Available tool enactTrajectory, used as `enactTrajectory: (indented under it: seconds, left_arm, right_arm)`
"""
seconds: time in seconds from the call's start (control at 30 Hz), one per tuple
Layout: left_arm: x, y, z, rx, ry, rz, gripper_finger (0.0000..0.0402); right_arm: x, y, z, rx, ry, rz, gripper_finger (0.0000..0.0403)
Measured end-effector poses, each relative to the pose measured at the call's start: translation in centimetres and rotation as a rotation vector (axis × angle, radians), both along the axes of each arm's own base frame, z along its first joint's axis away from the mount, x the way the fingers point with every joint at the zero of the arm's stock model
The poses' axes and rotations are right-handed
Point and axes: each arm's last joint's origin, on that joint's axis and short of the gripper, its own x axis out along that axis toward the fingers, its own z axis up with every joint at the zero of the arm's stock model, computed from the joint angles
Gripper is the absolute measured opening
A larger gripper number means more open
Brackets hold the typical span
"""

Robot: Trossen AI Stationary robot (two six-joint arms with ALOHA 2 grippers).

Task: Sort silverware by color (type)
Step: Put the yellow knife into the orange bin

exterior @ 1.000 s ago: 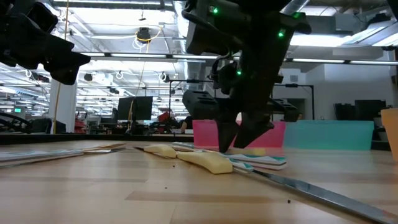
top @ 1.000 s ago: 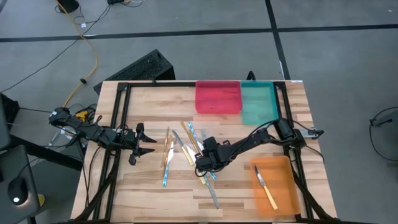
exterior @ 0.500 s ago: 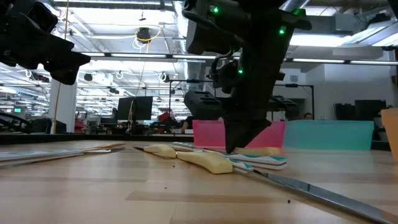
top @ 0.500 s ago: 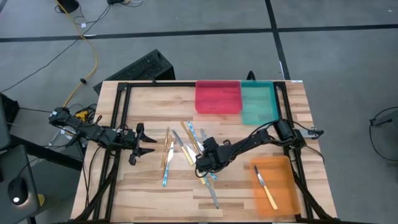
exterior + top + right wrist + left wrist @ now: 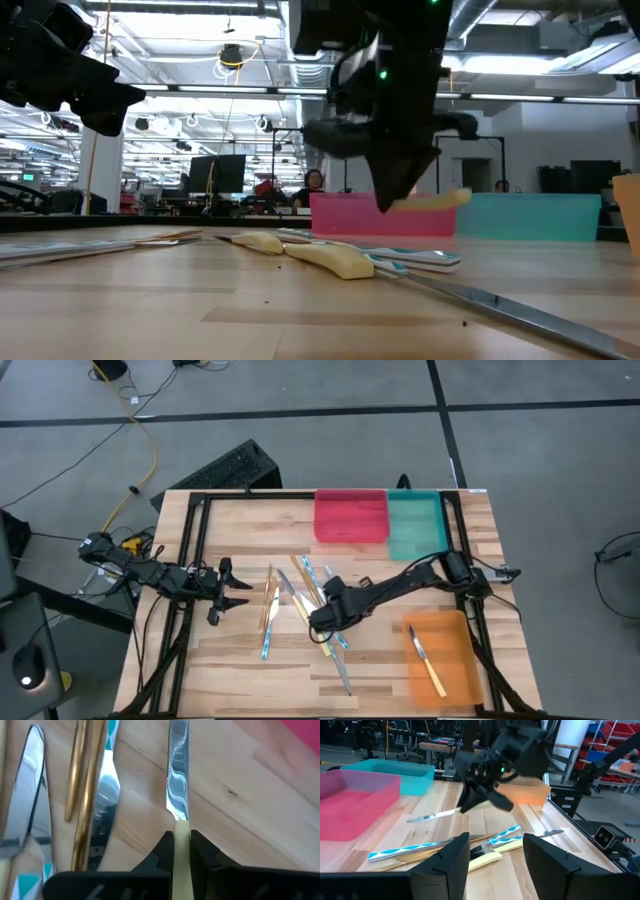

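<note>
The silverware lies in a loose heap at mid-table: yellow-handled knives, light-blue-handled pieces and tan sticks. My right gripper hangs over the heap's right side, shut on one yellow-handled knife, which it holds above the wood. Another yellow-handled knife lies in the orange tray. My left gripper waits open above the table left of the heap, touching nothing. My right gripper pinches the knife's yellow handle between its two fingers, close to where the blade begins. The fingers come from above, pointing down. The knife is lifted clear and lies roughly level, its blade sticking out to one side.
A red tray and a teal tray stand side by side at the far edge; the orange tray sits near the right front corner. A black frame runs along the table's sides. Bare wood spreads along the near edge.
My right gripper has shut its fingers on a yellow-handled knife in the heap, then risen and shifted slightly toward the table's left. The knife has come off the wood and now hangs clear above the other pieces, which have stayed in place.
</note>
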Motion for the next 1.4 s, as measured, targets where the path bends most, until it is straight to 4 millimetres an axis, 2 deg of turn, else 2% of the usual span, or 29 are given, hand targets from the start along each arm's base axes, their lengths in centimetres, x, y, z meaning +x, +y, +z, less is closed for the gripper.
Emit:
enactTrajectory:
  seconds: [0.13,0.27,0.53,0.67,0.8,0.93,1.23,1.4]
  left_arm:
    - [0.0,0.0,0.0,0.0,0.0,0.0,0.0169]
    - [0.0,0.0,0.0,0.0,0.0,0.0,0.0169]
    - [0.0,0.0,0.0,0.0,0.0,0.0,0.0169]
    - [0.0,0.0,0.0,0.0,0.0,0.0,0.0169]
    - [0.0,0.0,0.0,0.0,0.0,0.0,0.0169]
    - [0.0,0.0,0.0,0.0,-0.001,0.0,0.0169]
    - [0.0,0.0,0.0,0.0,0.0,0.0,0.0169]
    - [0.0,0.0,0.0,0.0,-0.001,0.0,0.0169]
  right_arm:
    - [-0.7,0.4,2.6,0.011,-0.056,0.017,0.0037]
    - [-2.5,1.3,5.9,0.019,-0.107,0.03,0.0037]
    - [-9.2,4.3,11.8,0.016,-0.14,-0.026,0.0037]
    - [-12.5,6.2,13.4,0.054,-0.171,-0.069,0.0037]
    - [-15.3,7.9,14.2,0.107,-0.247,-0.103,0.0037]
    - [-17.6,9.6,13.5,0.144,-0.271,-0.153,0.0037]
    - [-22.6,13.3,11.2,0.276,-0.082,-0.298,0.0037]
    - [-23.5,13.7,10.7,0.3,0.007,-0.318,0.0037]
